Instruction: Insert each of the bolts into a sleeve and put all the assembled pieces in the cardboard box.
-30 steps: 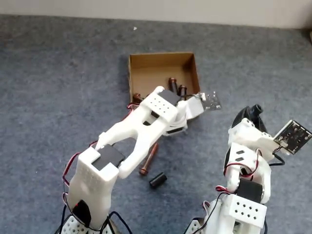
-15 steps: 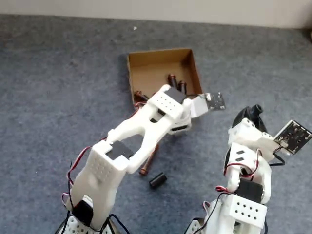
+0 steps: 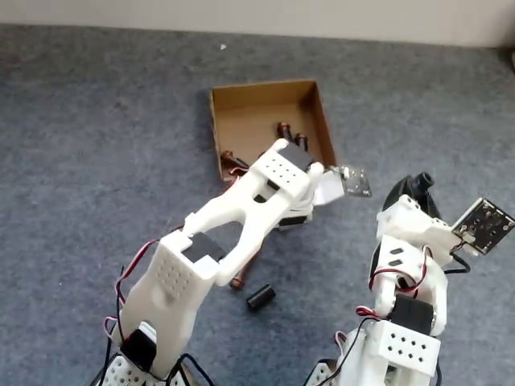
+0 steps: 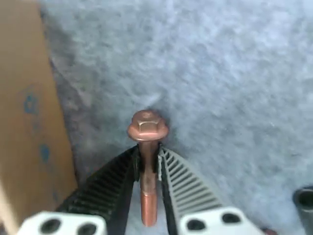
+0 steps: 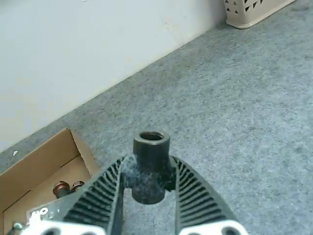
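My left gripper (image 4: 148,152) is shut on a copper bolt (image 4: 147,128), head pointing away from the wrist, just above the carpet beside the cardboard box (image 4: 24,122). In the high view the left arm (image 3: 278,181) stretches to the box's (image 3: 269,112) near edge and hides its own fingers. My right gripper (image 5: 149,164) is shut on a black sleeve (image 5: 151,147), open end up; the high view shows that sleeve (image 3: 424,181) to the right of the box. Bolts (image 3: 290,135) lie inside the box. Another bolt (image 3: 244,269) and a loose black sleeve (image 3: 260,297) lie on the carpet.
The grey carpet (image 3: 105,161) stretches wide on the left of the box. A beige perforated basket (image 5: 254,10) stands by the wall. One more bolt (image 3: 231,158) lies at the box's near left corner, close to the left arm.
The left arm has swung slightly to the right along the box's near edge and its gripper has closed on the bolt. The box shifted a little away. The right arm has kept still.
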Robot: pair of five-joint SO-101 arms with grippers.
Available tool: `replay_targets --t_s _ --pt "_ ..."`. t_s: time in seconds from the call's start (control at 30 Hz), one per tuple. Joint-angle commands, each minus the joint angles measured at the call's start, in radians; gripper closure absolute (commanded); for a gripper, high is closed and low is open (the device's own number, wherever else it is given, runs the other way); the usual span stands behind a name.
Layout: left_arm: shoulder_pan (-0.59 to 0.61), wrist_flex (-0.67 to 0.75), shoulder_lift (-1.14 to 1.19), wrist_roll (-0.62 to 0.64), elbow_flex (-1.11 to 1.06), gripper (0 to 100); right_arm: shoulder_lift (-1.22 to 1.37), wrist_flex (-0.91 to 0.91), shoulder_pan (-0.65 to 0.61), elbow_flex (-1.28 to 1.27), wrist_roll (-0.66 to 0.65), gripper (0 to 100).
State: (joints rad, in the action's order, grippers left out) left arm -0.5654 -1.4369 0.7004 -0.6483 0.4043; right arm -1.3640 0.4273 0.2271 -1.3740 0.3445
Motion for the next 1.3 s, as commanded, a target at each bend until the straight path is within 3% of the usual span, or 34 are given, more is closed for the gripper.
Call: replay_targets --t_s 0.0,0.33,0.77,1.0,1.27 --pt "0.013 -0.025 -0.120 0.092 0.001 99 -0.016 -0.031 0.010 0.013 0.002 99.3" --pt "0.091 0.026 -0.424 0.212 -0.206 99 -0.016 -0.030 0.005 0.007 0.002 99.3" --pt "0.139 0.336 -1.078 0.404 -0.803 99 -0.021 0.001 -0.127 0.004 -0.055 99.3" --pt "0.194 0.477 -1.366 0.546 -1.041 99 -0.024 0.134 -0.211 0.015 -0.057 99.3" --pt "0.194 0.658 -1.662 0.687 -1.308 99 -0.028 0.148 -0.257 0.015 -0.063 99.3"
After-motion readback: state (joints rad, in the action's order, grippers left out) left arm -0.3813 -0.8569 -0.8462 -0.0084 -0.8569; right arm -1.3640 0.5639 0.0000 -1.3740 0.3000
